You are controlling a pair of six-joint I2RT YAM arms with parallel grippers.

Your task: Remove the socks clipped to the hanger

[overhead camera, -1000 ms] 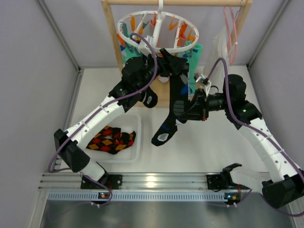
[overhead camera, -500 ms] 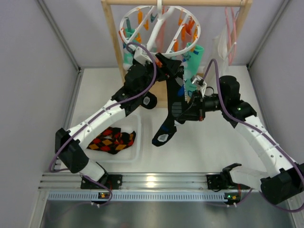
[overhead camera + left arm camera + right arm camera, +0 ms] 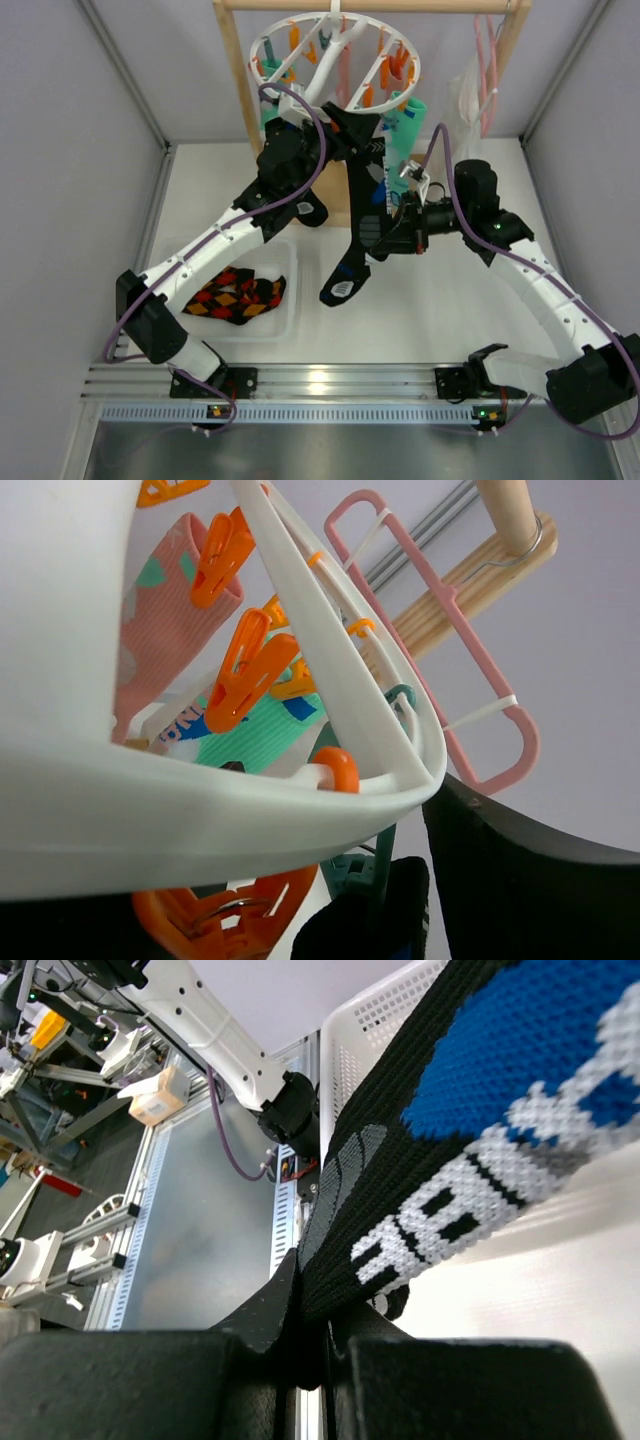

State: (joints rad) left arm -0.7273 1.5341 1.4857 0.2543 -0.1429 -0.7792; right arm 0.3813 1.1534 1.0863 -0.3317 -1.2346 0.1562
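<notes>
The hanger (image 3: 335, 55), a white ring with orange and teal pegs, hangs from the rack's top bar. A black sock with blue and grey patches (image 3: 352, 250) dangles from a teal peg (image 3: 385, 875) at its near rim. My left gripper (image 3: 352, 135) is up at that peg, open, with the peg and the sock's cuff between its jaws; one dark finger (image 3: 520, 880) shows on the right. My right gripper (image 3: 385, 235) is shut on the black sock (image 3: 480, 1110) halfway down. A pink sock (image 3: 165, 620) and a teal sock (image 3: 260, 735) stay clipped.
A white bin (image 3: 285, 320) at front left holds a black sock with red and orange diamonds (image 3: 235, 292). The wooden rack post (image 3: 240, 90) stands behind my left arm. A pink clothes hanger (image 3: 490, 70) and a white garment (image 3: 465, 95) hang at the right.
The hanger ring has rocked and turned a little on its hook. My left gripper has shifted slightly left under it. The right gripper still holds the black sock and has edged left.
</notes>
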